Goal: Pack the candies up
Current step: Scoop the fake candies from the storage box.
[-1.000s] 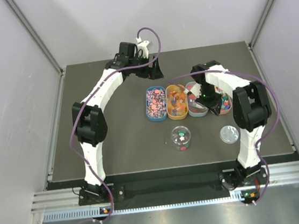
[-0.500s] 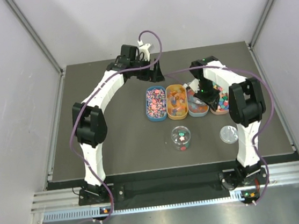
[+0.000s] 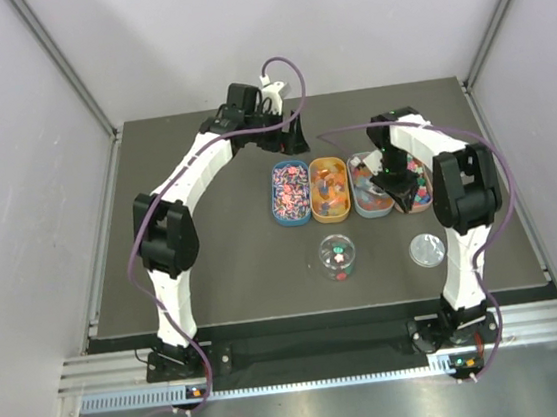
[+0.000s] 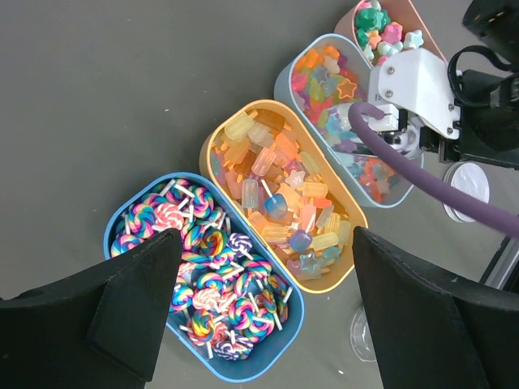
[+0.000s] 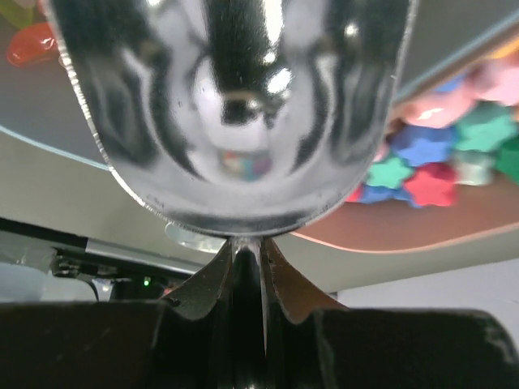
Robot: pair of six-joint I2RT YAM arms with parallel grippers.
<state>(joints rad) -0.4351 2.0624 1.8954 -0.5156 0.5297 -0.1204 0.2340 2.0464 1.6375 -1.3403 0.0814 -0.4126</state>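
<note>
Here right gripper (image 5: 247,253) pinches scoop (image 5: 235,105); seemingly over candies (image 5: 430,182).

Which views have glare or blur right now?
Right wrist: the metal scoop fills most of the frame with mirror glare and warped reflections, and the candies behind it look soft. Left wrist: sharp, evenly lit. Top external: even light, no glare, candies too small to resolve.

Four trays (image 4: 235,373), one jar (image 3: 338,256), one lid (image 3: 426,250)
</note>
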